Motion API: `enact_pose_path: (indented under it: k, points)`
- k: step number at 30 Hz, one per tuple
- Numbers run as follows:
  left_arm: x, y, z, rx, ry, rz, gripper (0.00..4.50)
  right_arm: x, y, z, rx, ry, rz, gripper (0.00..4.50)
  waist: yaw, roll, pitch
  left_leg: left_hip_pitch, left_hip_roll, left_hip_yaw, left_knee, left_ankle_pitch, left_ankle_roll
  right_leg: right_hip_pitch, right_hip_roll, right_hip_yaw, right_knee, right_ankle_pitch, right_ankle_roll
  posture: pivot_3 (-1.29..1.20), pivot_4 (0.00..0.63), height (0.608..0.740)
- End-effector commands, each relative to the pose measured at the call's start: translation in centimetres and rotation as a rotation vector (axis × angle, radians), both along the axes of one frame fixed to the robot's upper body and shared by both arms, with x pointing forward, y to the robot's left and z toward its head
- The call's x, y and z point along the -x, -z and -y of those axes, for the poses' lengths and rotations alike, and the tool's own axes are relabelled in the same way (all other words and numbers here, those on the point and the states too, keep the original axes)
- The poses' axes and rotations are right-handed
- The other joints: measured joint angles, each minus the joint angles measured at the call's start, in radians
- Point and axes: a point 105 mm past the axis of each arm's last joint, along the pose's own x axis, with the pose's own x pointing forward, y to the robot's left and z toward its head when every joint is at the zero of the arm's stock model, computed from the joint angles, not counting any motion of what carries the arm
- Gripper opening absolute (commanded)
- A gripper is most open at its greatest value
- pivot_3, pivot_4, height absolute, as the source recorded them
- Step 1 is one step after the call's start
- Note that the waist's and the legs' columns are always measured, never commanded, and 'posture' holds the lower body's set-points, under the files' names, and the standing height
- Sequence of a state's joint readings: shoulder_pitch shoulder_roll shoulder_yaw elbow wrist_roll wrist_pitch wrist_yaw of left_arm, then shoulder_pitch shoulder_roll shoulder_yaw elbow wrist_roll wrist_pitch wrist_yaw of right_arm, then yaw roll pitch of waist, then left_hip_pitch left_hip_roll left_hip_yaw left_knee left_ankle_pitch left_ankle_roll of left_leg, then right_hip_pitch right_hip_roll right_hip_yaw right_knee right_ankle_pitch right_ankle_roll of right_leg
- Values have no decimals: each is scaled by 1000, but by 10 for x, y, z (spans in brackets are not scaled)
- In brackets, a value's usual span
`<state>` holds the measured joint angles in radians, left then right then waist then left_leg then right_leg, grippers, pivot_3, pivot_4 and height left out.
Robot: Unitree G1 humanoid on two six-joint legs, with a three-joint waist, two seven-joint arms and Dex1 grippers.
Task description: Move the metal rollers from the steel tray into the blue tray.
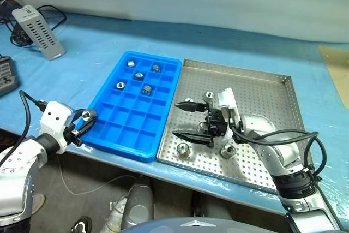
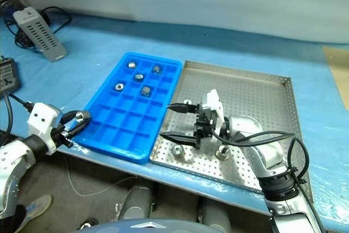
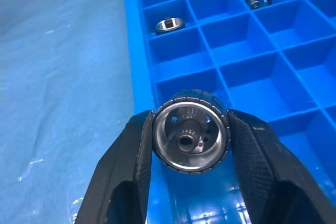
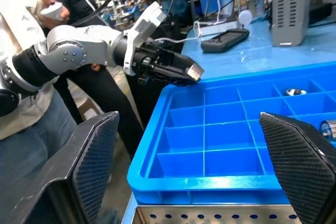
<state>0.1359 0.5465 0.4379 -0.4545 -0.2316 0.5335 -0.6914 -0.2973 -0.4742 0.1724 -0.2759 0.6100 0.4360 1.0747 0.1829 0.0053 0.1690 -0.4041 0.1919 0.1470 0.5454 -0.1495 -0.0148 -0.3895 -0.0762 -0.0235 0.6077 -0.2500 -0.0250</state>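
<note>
One metal roller (image 3: 190,130) is pinched between the two black fingers of the left claw (image 1: 83,119), hole end facing the wrist camera, knurled rim against the pads. That claw sits at the near left corner of the blue tray (image 1: 109,129), just beside its outer rim, the roller over the tray's edge rather than down in a compartment.

Right claw (image 1: 186,120) stands wide open, gripping nothing, fingers pointing left across the steel tray (image 1: 272,107) toward the blue tray's near right side.

Five rollers lie in the blue tray's far compartments, each in its own cell: one at the far left corner (image 1: 131,63), others at (image 1: 156,68), (image 1: 139,76), (image 1: 120,85) and (image 1: 146,89).

Steel tray, touching the blue tray's right side, holds loose rollers near the right claw: (image 1: 184,148), (image 1: 228,150), (image 1: 208,96).

Both trays rest on a blue-covered bench (image 1: 87,64). Grey perforated box (image 1: 38,31) with cables at the far left.

A person (image 4: 21,108) stands beyond the bench edge in the right wrist view.
</note>
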Motion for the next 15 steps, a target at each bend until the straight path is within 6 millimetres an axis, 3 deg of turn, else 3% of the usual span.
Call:
enact_pose_path:
  k: [1,12,13,15]
  points:
    - [-10,-3,-1,-11,-34,35,1827,3,-1,-5,3,-34,25,4500,12,0,0,0,0,0,0,0,0,0,0,0,0,0,0,349,150,740]
    - [-29,15,10,36,-35,-15,1827,2,-7,4,-16,11,16,4500,22,1,-1,0,0,0,0,1,-1,-1,0,0,2,0,0,293,150,740]
    - [-29,16,10,34,-33,-17,2554,2,-7,5,-15,17,15,4500,20,0,-1,0,0,0,0,1,-2,-1,0,0,2,0,0,289,150,740]
    - [-29,17,9,36,-41,-25,3156,2,-7,6,-9,24,17,4500,20,0,-1,0,1,0,0,1,-2,-1,1,1,2,0,0,279,150,740]
